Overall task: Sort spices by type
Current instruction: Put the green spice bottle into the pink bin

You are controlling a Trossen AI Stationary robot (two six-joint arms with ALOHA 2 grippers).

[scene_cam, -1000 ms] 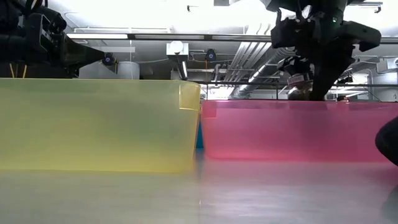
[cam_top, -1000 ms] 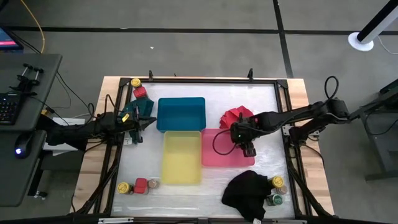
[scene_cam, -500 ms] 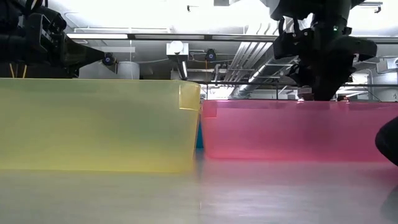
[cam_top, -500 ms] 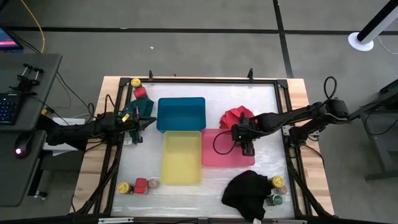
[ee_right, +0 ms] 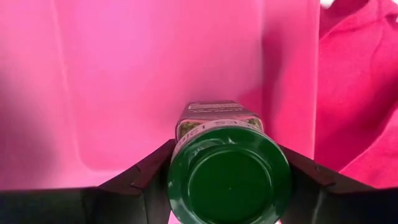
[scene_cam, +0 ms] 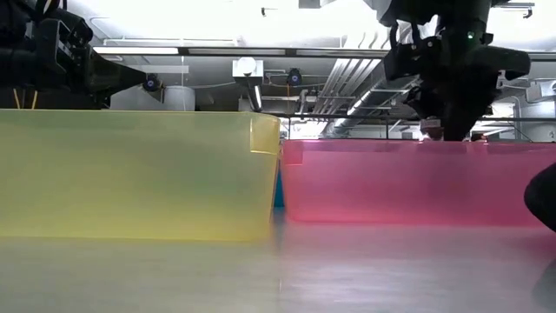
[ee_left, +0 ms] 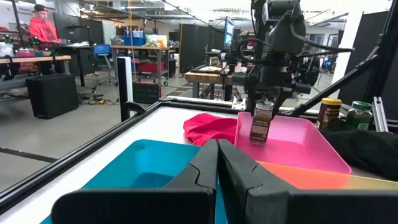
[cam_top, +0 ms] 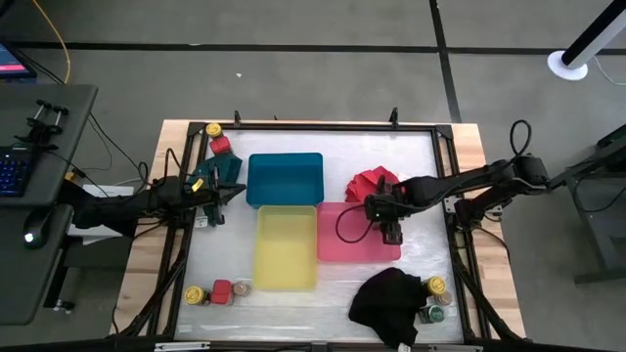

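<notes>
Pink tray (cam_top: 347, 244) now has the green-lidded spice jar (ee_left: 262, 121) lowered into its far right corner, right gripper (cam_top: 390, 233) fingers still clasping it; left gripper (cam_top: 217, 203) stays shut, far left of the bench

Jar (ee_right: 227, 168) between tool (cam_top: 390, 232) fingers, over tray (cam_top: 344, 246).

The glossy green-lidded clear spice jar (ee_right: 227, 167) stands in the translucent pink plastic tray (cam_top: 344, 249) — smooth and shiny. Beside that tray lies a crumpled red cloth (cam_top: 374, 182) — soft, matt.
</notes>
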